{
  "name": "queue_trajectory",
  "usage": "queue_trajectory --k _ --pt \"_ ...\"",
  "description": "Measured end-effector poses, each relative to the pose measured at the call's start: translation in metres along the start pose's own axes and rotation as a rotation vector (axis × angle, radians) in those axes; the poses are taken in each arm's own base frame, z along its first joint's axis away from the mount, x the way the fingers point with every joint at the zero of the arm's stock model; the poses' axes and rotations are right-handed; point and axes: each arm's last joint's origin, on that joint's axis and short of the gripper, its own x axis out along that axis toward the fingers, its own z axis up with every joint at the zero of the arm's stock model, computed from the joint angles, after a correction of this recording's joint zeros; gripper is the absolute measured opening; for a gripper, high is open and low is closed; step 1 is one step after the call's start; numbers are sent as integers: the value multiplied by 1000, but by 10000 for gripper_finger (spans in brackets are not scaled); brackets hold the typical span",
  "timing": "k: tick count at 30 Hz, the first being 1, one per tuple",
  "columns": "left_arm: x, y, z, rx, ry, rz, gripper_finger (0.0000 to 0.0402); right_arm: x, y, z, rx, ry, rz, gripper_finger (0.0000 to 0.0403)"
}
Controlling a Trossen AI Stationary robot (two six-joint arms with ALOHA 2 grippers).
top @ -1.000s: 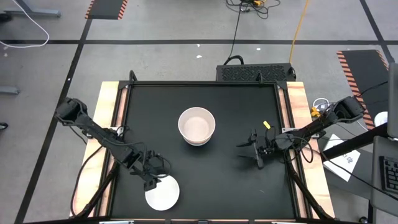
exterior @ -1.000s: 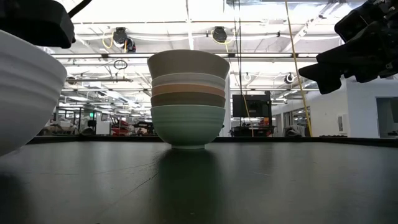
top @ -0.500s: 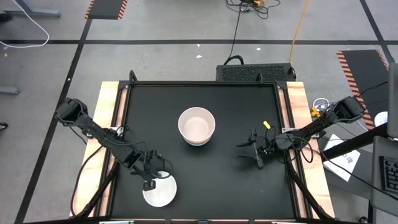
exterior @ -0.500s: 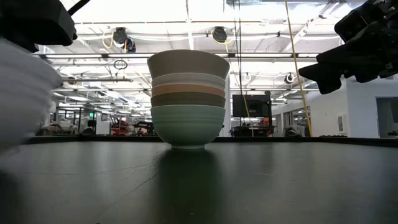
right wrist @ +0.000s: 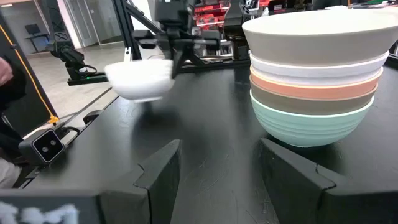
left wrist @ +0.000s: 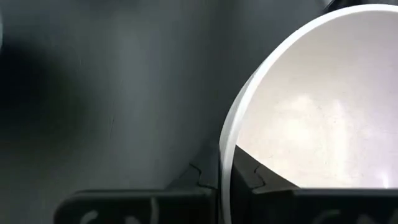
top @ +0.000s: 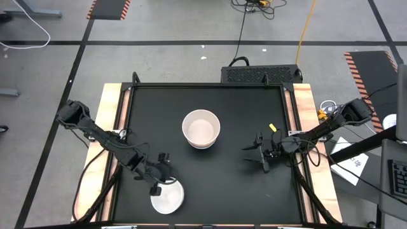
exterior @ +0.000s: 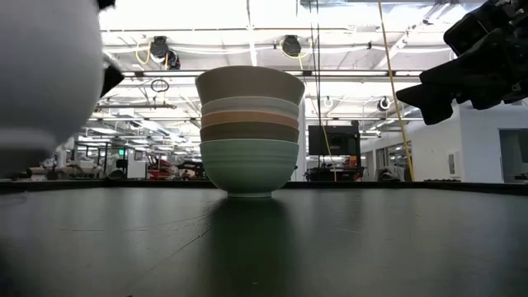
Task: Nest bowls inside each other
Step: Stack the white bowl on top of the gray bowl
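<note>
A stack of nested bowls (top: 201, 129) stands on its mint green bottom bowl (exterior: 249, 165) at the middle of the black table; an olive-grey, a salmon-orange and a white bowl sit inside it, with a beige-grey bowl (exterior: 249, 82) on top. A separate white bowl (top: 168, 198) hangs near the table's front left, also seen in the low view (exterior: 41, 74) and the right wrist view (right wrist: 140, 78). My left gripper (top: 159, 183) is shut on it. My right gripper (top: 259, 157) hovers open to the right of the stack, holding nothing. My left gripper pinches the white bowl's rim (left wrist: 225, 163) on the side toward the table's far left, one finger inside the bowl and one outside. The fingers slant down from the far left. The bowl hangs upright, lifted clear of the table.
A small yellow piece (top: 272, 128) lies on the table right of the stack. Wooden rails (top: 109, 127) run along the table's left and right sides. Bare black table lies between the held bowl and the stack.
My left gripper has stayed shut on the white bowl's rim and risen further with it. The bowl, which already hung above the table a second ago, still hangs clear of it at the front left. The stack has stayed put.
</note>
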Motion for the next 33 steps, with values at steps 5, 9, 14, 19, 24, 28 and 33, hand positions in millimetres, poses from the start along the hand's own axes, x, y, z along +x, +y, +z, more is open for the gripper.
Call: queue_trajectory --k 5,9,14,19,24,28,33 --pt "0 1 11 81 -111 12 5 0 0 0 0 0 0 203" --pt "-2 9 10 101 -116 91 5 0 0 0 2 0 0 203" --pt "-10 20 1 94 -173 120 4 0 1 0 6 3 9 203" --pt "-28 29 -10 73 -299 108 3 -1 3 -1 3 12 18 203" --pt "-47 42 -30 38 -378 135 3 -1 3 -1 3 10 18 203" --pt "-56 50 -46 22 -443 132 3 -1 3 -1 4 9 18 203" --pt "-64 56 -56 30 -540 125 3 -1 3 -1 5 4 18 203"
